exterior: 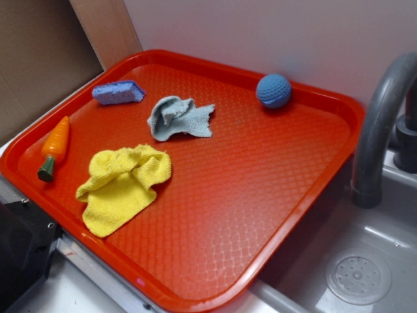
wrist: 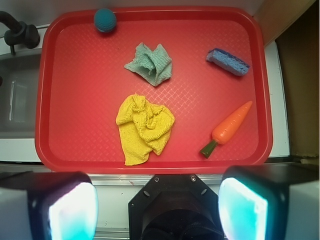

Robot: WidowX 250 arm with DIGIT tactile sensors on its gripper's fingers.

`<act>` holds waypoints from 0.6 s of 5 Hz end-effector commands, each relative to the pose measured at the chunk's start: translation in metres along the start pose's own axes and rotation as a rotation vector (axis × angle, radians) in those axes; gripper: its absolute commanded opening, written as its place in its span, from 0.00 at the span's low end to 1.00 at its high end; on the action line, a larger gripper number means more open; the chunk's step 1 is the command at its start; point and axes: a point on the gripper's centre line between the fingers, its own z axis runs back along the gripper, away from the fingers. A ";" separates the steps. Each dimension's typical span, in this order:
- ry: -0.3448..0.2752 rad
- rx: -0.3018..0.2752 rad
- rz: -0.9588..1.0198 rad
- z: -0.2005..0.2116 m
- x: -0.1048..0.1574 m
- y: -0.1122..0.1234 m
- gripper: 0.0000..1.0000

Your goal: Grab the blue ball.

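On the tray's (exterior: pixel 313 189) far corner near the faucet (exterior: pixel 378 124) sits the ball (exterior: pixel 273 90): small, round, medium blue, knitted. Tray: red plastic, diamond-embossed, beside a grey sink (exterior: pixel 365 261). Also aboard: crumpled yellow and grey-blue cloths, sponge, carrot. Gripper (wrist: pixel 158 207) spread wide, empty, clear of the tray.

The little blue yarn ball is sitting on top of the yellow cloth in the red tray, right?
Not quite. The small blue knitted ball is in the red plastic tray, but it lies on bare tray near the far edge, well apart from the crumpled yellow cloth. The exterior view shows it clearly.
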 end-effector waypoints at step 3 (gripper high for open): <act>-0.211 -0.042 -0.179 -0.061 0.055 -0.021 1.00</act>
